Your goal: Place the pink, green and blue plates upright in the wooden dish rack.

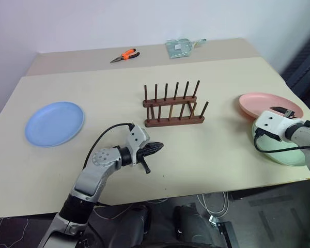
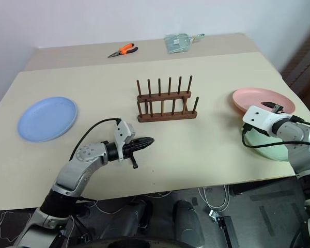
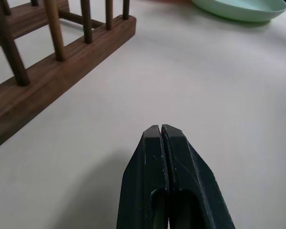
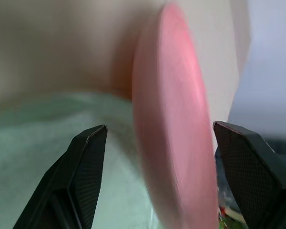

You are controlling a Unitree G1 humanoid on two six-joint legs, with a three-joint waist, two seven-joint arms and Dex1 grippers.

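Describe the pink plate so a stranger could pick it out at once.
Start from the beige table and find the wooden dish rack at its middle. Go to the table's right edge: the pink plate lies tilted there, overlapping the green plate. It alone is salmon pink; the blue plate lies far left.

You've got a beige table point(image 1: 206, 155) butted against a second tan table point(image 1: 82, 61) behind it, a plain white wall point(image 1: 119, 20) at the back, dark floor point(image 1: 268, 217) below with loose white cables point(image 1: 212, 204), even soft light.
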